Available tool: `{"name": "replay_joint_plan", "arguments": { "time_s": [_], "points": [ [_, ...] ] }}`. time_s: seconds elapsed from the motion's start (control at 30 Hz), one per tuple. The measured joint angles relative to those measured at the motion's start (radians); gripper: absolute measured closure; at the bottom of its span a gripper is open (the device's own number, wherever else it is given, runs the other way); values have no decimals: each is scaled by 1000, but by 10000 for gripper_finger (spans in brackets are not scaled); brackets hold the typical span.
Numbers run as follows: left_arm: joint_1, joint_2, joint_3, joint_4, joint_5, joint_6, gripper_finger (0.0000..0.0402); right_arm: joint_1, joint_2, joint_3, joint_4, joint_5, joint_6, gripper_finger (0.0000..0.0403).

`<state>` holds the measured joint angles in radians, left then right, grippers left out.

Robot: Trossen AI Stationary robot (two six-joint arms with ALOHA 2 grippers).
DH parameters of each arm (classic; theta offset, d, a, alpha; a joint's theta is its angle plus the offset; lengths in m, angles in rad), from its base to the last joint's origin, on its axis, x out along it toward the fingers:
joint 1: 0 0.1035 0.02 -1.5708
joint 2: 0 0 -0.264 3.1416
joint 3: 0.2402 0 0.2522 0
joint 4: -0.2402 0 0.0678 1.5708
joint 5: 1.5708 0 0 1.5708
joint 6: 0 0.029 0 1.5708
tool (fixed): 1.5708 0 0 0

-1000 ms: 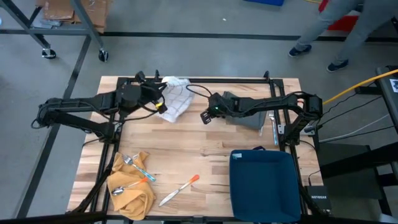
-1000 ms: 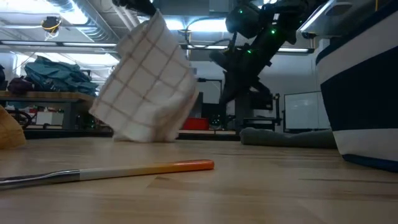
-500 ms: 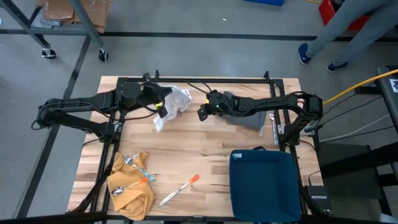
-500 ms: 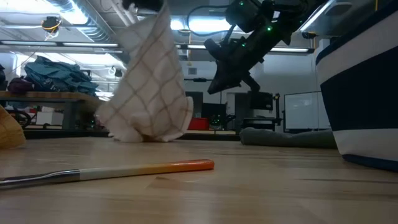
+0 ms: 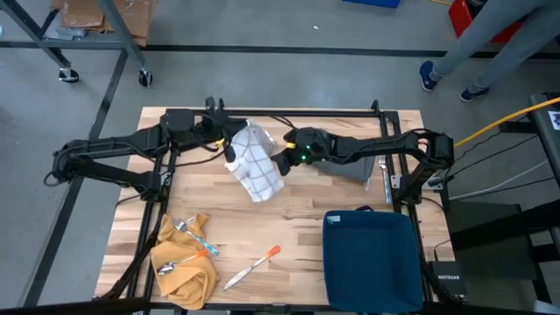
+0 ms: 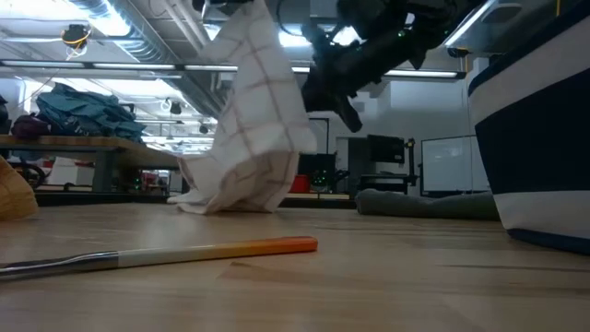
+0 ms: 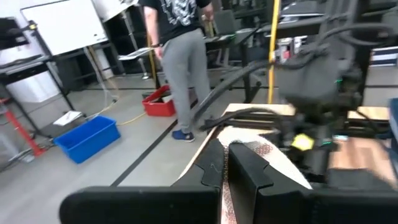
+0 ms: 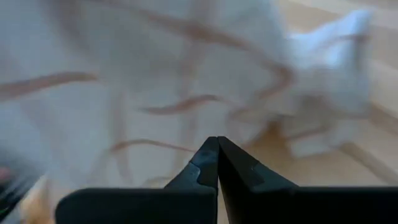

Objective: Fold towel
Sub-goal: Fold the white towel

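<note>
From above, a white checked towel (image 5: 255, 166) is seen near the back middle of the wooden table (image 5: 297, 219). One top corner is held up by the left gripper (image 5: 226, 140), and the rest hangs down and slants toward the front, with the low end on the wood. The long side of the towel runs from the left gripper toward the front and a little to the right. The right gripper (image 5: 282, 163) is placed just beside the towel's right edge, so the towel lies to that gripper's left. The left arm is the one that has the cloth. A dark blue bin (image 5: 372, 258) is seen at the front right; what is inside cannot be told. At the front left, a fork (image 5: 186, 227) and a spoon (image 5: 171, 265) lie on a yellow cloth (image 5: 184, 262), and an orange-handled knife (image 5: 254, 265) lies near them.

From table height, the towel (image 6: 247, 129) is seen hanging from the top, with its bottom bunched on the wood. The right arm's dark gripper (image 6: 343, 88) is seen just beside it, higher up.

In the left wrist view, the left gripper's jaws (image 7: 227, 177) are closed tight on a strip of towel (image 7: 261, 158). A person (image 7: 177, 62) is seen standing on the floor beyond the table.

In the right wrist view, the right gripper's jaws (image 8: 217, 163) are pressed together with nothing between them, and the towel (image 8: 149, 81) fills the space right ahead.
</note>
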<state>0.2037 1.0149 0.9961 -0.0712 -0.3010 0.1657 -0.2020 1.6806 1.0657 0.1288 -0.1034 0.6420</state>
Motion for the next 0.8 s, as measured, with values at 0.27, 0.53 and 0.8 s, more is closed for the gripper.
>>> {"name": "replay_joint_plan", "arguments": {
  "time_s": [0.27,0.53,0.8],
  "points": [
    [43,11,0,0,-2,-5,400,-1,0,0,3,-123,-26,393],
    [48,16,-1,0,-2,11,400,0,0,0,2,-248,-52,393],
    [48,18,-1,-5,-2,18,400,8,0,0,-4,-406,3,373]
  ]
}}
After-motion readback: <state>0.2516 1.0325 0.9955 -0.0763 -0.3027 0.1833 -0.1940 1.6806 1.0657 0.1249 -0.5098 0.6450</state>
